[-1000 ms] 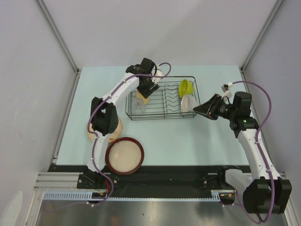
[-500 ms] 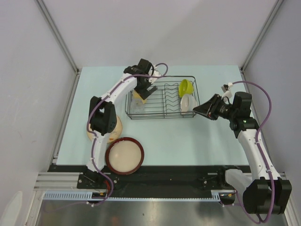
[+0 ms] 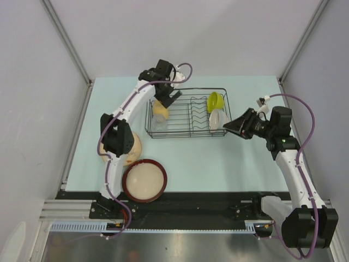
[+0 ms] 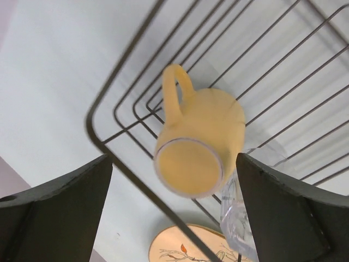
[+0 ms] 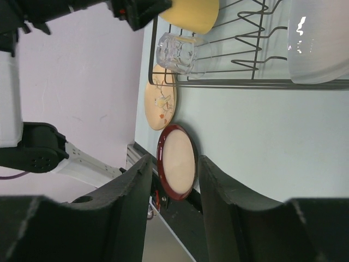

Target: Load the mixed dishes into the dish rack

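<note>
Left end effector (image 3: 167,100) hangs over the left end of the rectangular black wire dish rack (image 3: 185,136), its fingers spread wide and gripping nothing. You have two pieces left on the pale green counter (image 3: 218,158), both near its near-left corner. The beige floral-patterned plate (image 3: 136,145) lies flat, partly hidden under your left arm. The dark-red-rimmed cream dish (image 3: 144,180) sits at the near edge just beside it.

Both look stiff, glazed and breakable, and heavier than the cups, so I would expect them to slip in a light pinch. Take each at the rim, one finger over the lip and one under, and tip it upright into the loops.

Inside the rack, the pale yellow mug (image 4: 199,142) rests tilted on the wires with its base towards the wrist camera. The clear glass (image 4: 240,218) sits just beside it. At the right end are the lime green bowl (image 3: 216,101) and the small pale bowl (image 3: 218,119).

Your right end effector (image 3: 228,126) sits just off the rack's right end, fingers parted and empty.
</note>
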`<action>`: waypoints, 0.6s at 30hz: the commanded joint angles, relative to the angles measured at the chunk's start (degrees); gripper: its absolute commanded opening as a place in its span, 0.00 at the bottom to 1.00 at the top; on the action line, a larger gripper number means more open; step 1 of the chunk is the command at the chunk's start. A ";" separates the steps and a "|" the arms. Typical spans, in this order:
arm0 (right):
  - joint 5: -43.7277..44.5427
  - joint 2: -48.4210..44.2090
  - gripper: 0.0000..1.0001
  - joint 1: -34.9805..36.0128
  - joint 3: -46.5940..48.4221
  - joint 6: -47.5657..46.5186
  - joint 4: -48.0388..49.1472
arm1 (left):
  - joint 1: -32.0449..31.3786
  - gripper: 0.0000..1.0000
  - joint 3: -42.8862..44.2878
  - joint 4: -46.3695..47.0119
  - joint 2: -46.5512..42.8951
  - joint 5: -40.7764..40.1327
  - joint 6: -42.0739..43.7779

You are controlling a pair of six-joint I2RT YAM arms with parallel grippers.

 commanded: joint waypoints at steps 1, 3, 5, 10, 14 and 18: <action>0.66 -0.24 0.45 0.69 -0.23 -1.66 0.78 | 1.06 1.00 7.97 -3.16 -9.69 3.02 -2.07; 0.84 0.11 0.46 4.80 -0.22 -2.19 1.75 | 2.37 1.00 8.15 -4.31 -12.50 5.04 -2.16; 0.05 0.90 0.46 7.70 -0.14 -3.68 2.45 | 5.35 1.00 5.54 -6.68 -17.68 8.02 -2.07; -2.50 7.66 0.47 20.51 -0.14 -9.39 1.05 | 14.76 1.00 -14.39 -7.92 -33.05 16.20 4.41; -0.22 13.64 0.47 27.74 0.13 -15.54 0.34 | 18.81 1.00 -46.24 -4.06 -52.00 12.36 15.38; 0.93 20.14 0.46 32.14 0.57 -16.34 3.85 | 19.25 1.00 -65.21 -1.77 -65.03 11.38 20.68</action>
